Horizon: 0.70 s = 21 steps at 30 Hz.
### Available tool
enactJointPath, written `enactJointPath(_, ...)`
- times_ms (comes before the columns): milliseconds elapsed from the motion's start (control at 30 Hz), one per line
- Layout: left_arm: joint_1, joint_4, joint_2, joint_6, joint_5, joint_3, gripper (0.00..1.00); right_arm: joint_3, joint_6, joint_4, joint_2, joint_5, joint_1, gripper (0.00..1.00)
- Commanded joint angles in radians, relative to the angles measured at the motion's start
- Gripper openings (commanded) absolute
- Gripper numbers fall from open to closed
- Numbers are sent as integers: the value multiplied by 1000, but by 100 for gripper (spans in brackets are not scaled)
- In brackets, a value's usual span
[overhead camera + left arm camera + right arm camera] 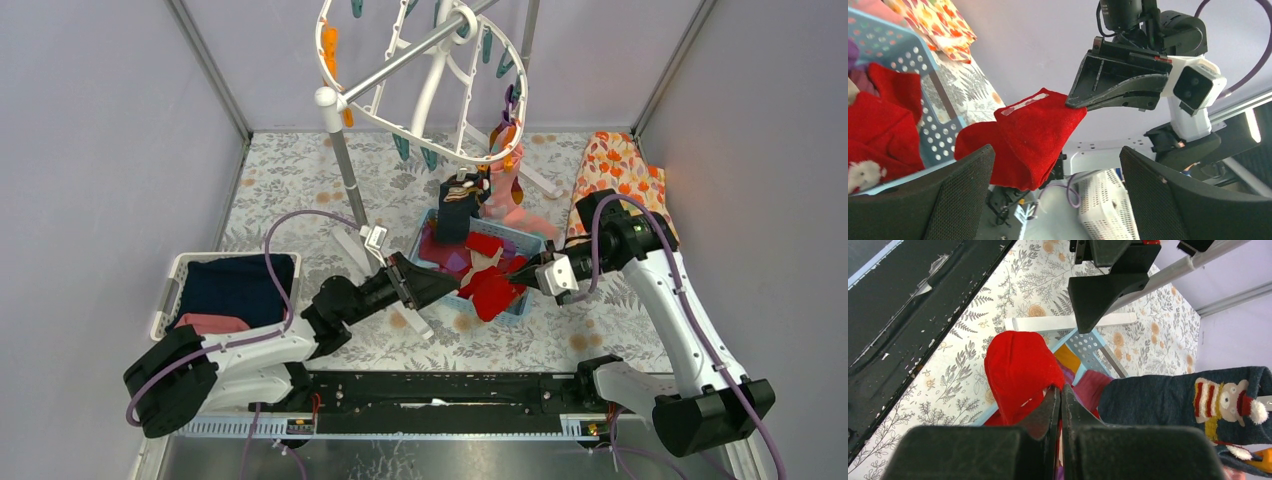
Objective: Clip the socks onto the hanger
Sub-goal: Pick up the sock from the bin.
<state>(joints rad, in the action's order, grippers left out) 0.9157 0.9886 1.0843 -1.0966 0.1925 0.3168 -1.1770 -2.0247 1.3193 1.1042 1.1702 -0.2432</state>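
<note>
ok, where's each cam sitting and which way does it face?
Top external: above, behind left arm and right arm, looking down on table, hanger, basket.
Left wrist: looks between its own fingers at the right end effector pinching a red sock.
Right wrist: looks down past its shut fingers at the left end effector.
Shared: red sock, all views.

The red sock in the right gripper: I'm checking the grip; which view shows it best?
The left wrist view: the red sock shows whole, one corner pinched in the shut fingers of the right gripper. The right wrist view hides the pinched part behind its fingers. The top external view shows it small, by the basket.
</note>
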Motion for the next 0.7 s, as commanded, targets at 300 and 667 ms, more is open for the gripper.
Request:
enactJointPath(300,100,19,105,-249,-86,14,97,-52,-307,110,6,111,3,0)
enactJointPath(667,126,245,279,-392,-57,58,75,23,-332,112,12,152,-1,0)
